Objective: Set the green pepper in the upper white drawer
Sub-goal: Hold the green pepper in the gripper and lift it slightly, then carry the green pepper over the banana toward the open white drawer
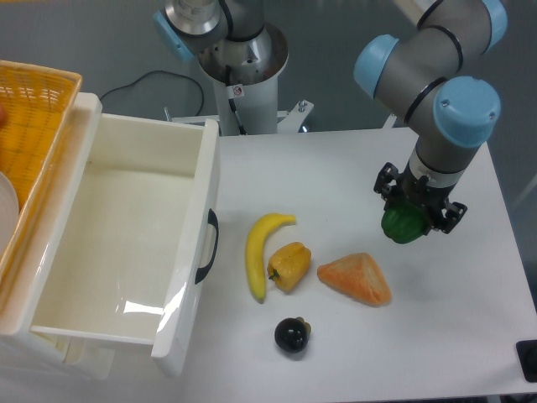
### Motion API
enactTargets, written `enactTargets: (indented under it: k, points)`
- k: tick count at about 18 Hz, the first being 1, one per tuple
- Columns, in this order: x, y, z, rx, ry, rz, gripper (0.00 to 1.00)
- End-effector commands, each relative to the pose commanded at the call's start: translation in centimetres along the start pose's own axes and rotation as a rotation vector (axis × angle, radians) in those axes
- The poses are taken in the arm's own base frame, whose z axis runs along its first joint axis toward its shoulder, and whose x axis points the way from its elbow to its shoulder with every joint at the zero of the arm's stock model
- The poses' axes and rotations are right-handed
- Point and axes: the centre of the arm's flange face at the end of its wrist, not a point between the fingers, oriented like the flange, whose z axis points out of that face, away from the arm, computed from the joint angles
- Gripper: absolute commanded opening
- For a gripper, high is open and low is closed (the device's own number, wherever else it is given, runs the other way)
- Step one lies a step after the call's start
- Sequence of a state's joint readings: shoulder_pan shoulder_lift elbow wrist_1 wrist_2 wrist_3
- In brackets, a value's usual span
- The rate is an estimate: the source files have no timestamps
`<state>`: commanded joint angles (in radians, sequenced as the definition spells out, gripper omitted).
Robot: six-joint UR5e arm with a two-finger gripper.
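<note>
The green pepper (404, 225) hangs at the right side of the table, glossy and mostly covered from above by my gripper (417, 210), which is shut on it. The pepper is clear of the tabletop. The upper white drawer (206, 193) stands pulled open at the left, its deep inside bare, with the black curved handle (207, 246) on its front wall facing the table's middle. The pepper is well to the right of the drawer.
Between drawer and gripper lie a banana (261, 250), a small yellow pepper (290, 265), an orange wedge-shaped item (357, 278) and a dark round fruit (292, 335). An orange woven basket (33, 143) borders the drawer's left side. The arm's base (239, 63) stands behind the table.
</note>
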<state>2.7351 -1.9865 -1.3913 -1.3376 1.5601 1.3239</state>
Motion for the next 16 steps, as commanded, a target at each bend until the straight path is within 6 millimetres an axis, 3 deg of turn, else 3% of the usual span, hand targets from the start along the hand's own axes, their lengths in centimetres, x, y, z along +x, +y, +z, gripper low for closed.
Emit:
enactTargets:
  k: [7,9,12,16]
  points:
    - [-0.1,-0.4,-1.4,0.048,-0.026,-0.042,0.56]
    - [0.5,-0.9,-2.8,0.099,-0.032,-0.087,0.56]
    - [1.8,-2.3,-4.7,0.198,-0.020,-0.174,0.55]
    - [3.6,-5.4,-5.6,0.255,0.008,-0.243,0.55]
